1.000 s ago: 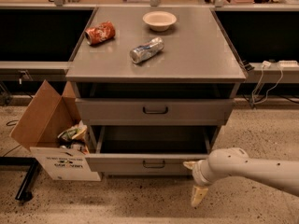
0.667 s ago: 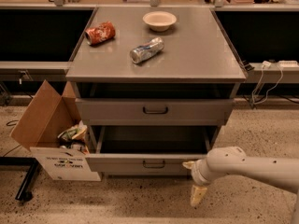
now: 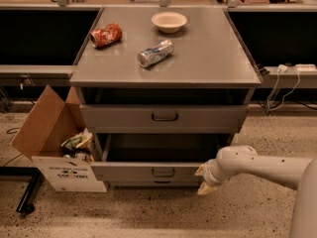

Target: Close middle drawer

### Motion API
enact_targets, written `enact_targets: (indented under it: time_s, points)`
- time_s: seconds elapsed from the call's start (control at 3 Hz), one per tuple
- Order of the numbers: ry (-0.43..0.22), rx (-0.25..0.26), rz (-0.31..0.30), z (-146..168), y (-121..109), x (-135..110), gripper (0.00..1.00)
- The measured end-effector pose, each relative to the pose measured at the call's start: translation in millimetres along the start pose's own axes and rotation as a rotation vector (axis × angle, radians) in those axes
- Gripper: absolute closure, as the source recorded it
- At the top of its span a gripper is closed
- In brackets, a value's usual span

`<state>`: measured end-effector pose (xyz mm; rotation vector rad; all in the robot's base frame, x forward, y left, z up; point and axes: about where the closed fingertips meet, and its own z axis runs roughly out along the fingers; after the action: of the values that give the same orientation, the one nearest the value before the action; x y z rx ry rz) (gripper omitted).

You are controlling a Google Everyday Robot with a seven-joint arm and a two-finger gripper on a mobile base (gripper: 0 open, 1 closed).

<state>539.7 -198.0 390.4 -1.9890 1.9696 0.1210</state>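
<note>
The middle drawer [image 3: 148,172] is grey, with a small dark loop handle [image 3: 163,172]. It stands pulled well out of the grey cabinet, and its deep box is open to view. My gripper [image 3: 203,179] is at the right end of the drawer's front, at the end of the white arm coming in from the right. Its two cream fingertips [image 3: 200,170] are spread apart and hold nothing. The top drawer [image 3: 164,117] above is pulled out only a little. Only a strip of the lowest drawer [image 3: 162,182] shows under the middle one.
On the cabinet top [image 3: 208,58] lie a red crushed can [image 3: 106,34], a silver can [image 3: 155,52] and a cream bowl [image 3: 169,21]. An open cardboard box [image 3: 54,148] with trash stands on the floor at the left. Cables [image 3: 285,83] hang at the right.
My gripper has moved a little forward, closer to the right end of the middle drawer's front. The drawer has moved in slightly.
</note>
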Motion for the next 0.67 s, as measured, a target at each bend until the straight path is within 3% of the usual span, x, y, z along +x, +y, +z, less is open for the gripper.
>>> enact_targets:
  time_s: [0.33,0.67]
  points:
    - [-0.003,0.032,0.003,-2.3,-17.0,3.8,0.69]
    - [-0.008,0.053,0.004,-4.3,-25.4,6.0,0.93]
